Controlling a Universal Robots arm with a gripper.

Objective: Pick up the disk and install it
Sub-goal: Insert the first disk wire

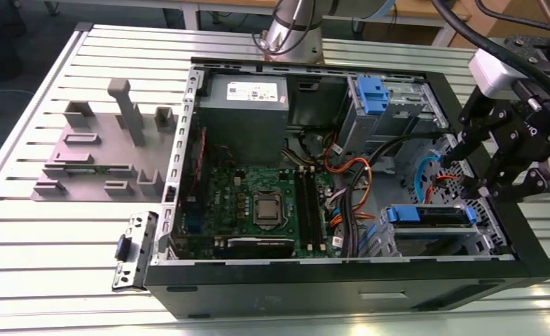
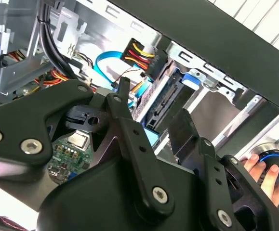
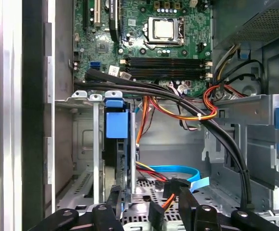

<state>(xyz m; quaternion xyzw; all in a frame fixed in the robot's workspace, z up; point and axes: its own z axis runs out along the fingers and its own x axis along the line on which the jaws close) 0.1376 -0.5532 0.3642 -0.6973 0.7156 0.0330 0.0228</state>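
Near the exterior view's right edge of the open black metal computer case [image 1: 349,280], the tool [image 1: 485,183] hovers, fingers parted and empty, beside the blue-bracketed silver disk [image 1: 429,215], which looks rigid, fairly heavy and best gripped by its bracket's sides.

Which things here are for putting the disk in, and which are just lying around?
For the job: flat silver disk in blue plastic bracket; black robot gripper.
Lying about: grey plastic fixture block; big grey power-supply box; green circuit board.
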